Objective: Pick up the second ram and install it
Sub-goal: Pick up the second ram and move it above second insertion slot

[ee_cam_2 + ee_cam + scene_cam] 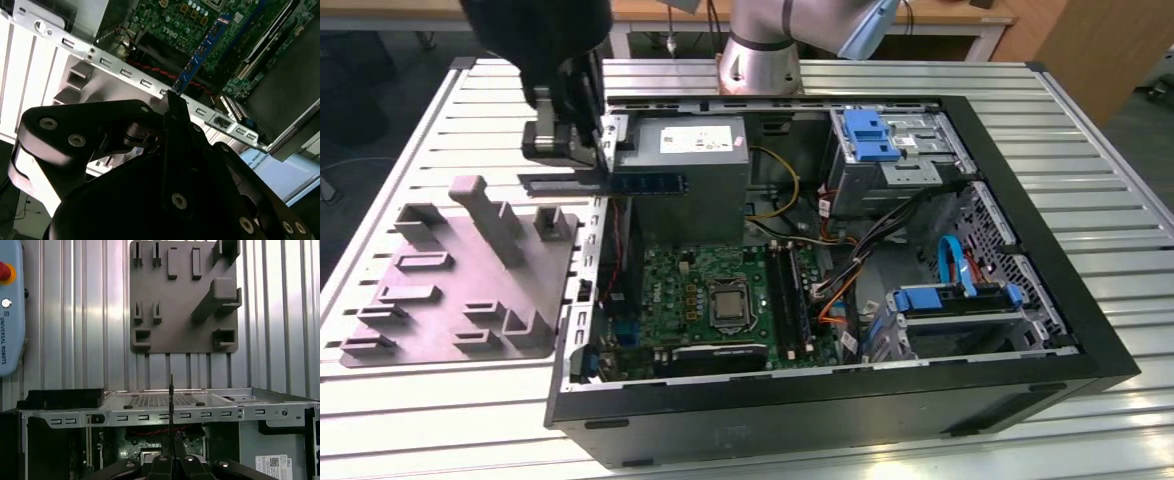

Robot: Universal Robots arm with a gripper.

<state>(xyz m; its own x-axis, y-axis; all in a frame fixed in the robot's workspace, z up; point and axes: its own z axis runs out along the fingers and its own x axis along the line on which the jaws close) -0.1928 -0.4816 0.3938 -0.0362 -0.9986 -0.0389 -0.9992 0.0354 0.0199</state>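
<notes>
Second ram [654,184] clamped in pincer [172,101] over computer case [854,412].

Bright even light from above; the ribbed table [75,315] glares pale, the computer case [827,412] sits shadowed inside

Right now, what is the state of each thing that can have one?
Case, lying on its side, open.
Ram, held in the air above the case's wall, not in a slot.
Gripper, shut on the ram.
Tray, flat on the table beside the case.
</notes>
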